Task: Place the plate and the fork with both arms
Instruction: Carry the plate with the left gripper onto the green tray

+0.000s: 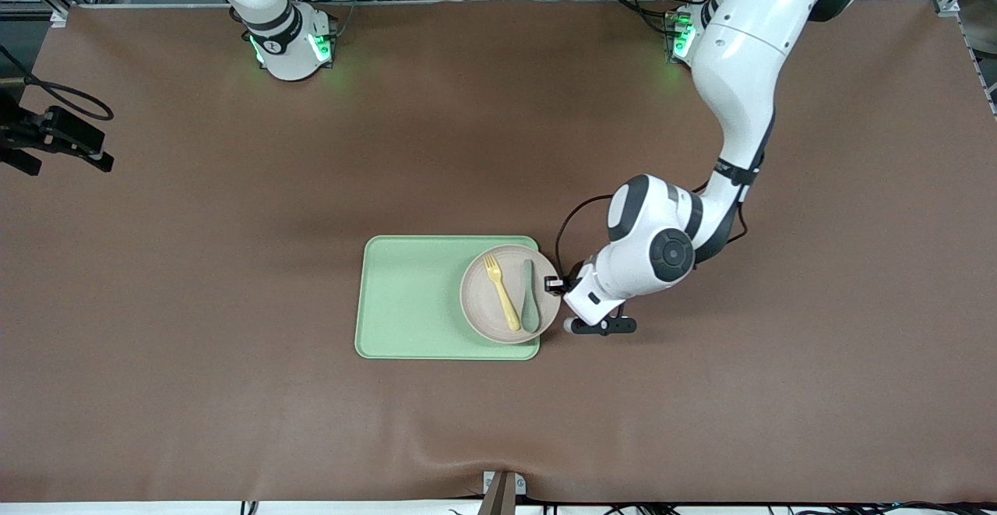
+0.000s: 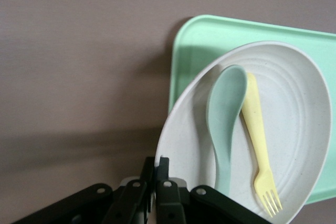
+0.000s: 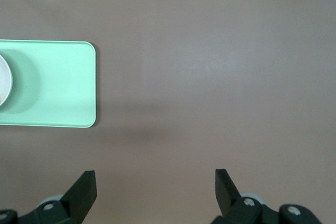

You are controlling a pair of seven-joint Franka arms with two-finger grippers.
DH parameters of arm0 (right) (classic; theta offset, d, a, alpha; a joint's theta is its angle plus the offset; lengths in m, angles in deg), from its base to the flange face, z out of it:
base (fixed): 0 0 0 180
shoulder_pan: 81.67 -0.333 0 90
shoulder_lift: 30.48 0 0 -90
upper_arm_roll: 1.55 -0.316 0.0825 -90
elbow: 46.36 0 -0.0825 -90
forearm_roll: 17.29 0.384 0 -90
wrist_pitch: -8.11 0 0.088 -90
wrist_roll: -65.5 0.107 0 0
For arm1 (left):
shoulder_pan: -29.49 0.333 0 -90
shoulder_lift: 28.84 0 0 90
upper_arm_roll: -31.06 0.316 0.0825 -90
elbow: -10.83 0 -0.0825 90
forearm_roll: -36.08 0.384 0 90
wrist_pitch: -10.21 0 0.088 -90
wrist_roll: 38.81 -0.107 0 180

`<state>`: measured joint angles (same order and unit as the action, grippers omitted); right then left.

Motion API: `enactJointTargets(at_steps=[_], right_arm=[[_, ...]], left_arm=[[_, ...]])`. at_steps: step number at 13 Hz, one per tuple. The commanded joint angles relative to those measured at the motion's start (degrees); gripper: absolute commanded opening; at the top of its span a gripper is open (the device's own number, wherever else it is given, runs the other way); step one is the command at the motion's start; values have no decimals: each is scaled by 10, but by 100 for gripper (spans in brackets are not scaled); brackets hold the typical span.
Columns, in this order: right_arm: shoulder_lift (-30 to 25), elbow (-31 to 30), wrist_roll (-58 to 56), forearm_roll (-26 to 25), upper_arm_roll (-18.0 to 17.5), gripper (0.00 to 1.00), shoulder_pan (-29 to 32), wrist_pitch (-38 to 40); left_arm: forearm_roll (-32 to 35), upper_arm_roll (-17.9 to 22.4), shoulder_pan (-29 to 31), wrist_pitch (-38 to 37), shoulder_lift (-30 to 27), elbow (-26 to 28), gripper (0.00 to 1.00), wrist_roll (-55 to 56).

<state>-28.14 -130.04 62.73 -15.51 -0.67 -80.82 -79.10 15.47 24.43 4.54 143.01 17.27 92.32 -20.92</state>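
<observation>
Front view, left gripper [image 1: 554, 283] apparently pinching plate [image 1: 487, 316] rim

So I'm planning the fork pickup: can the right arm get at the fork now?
Probably yes: the fork lies uncovered in the plate beside the spoon. The left gripper pinches only the rim; the right gripper waits open.

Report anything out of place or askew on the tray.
The plate overhangs the tray's edge at the left arm's end, its rim pinched by the left gripper. The fork and spoon lie inside it.

White arms [image 1: 736, 71], black hands [image 2: 157, 195]
</observation>
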Motion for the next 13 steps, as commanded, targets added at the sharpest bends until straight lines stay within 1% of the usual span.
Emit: enactJointTargets(at_steps=[1,3,9,13], right_arm=[[5,0,-3,-4,-3,100,10,1],[16,1,-4,-8,-3,100,12,-2],[65,1,-5,-1,-4,100,10,-3],[92,1,4,2,-6,100,-20,-9]], left_arm=[[8,3,-14,47,28,-21,0,10],[7,2,-18,73,38,-21,0,9],[3,0,-36,98,50,-22,0,14],[-8,-2,-42,112,64,-27,0,27]])
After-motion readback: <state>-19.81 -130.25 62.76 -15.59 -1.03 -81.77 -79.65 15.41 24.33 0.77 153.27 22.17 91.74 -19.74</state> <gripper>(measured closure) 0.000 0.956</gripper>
